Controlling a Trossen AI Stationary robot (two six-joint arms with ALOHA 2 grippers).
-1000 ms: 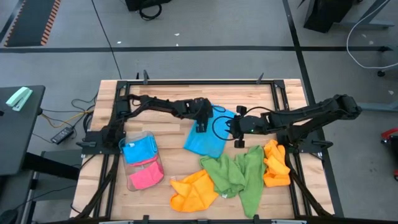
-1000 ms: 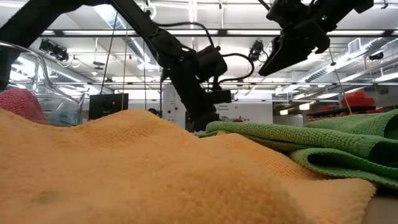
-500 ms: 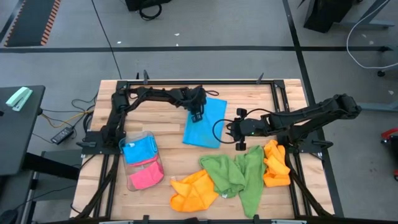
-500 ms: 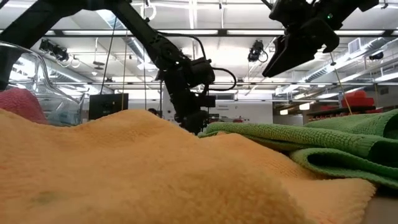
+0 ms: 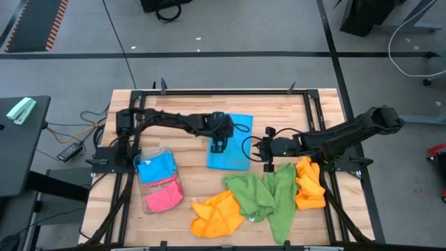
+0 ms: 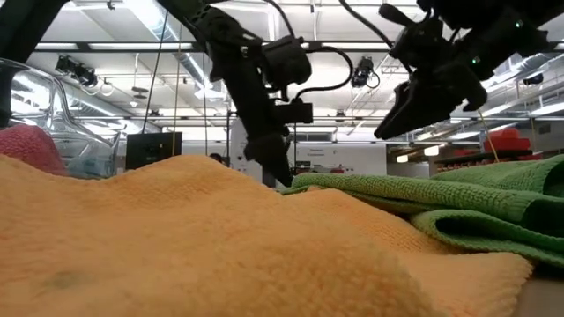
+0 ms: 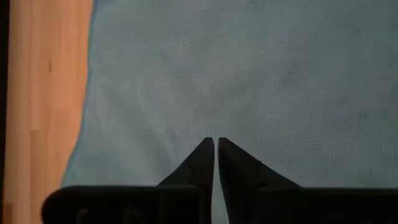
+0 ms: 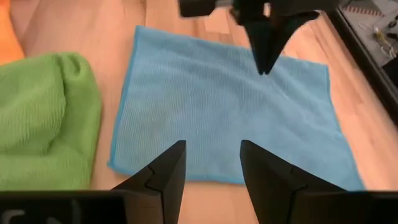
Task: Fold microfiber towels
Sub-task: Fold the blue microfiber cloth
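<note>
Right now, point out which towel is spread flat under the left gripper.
The blue towel mid-table: it lies open and flat, with the shut left gripper over it. The green and orange towels lie crumpled nearer the front edge.

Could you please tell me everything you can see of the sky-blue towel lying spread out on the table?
The sky-blue towel is a fine-woven microfiber cloth, spread flat as a rough rectangle on the wooden table, apart from the green towel. The left claw, shut, points down at its middle; whether it touches is unclear. The right claw, open, hovers beside its edge.
</note>
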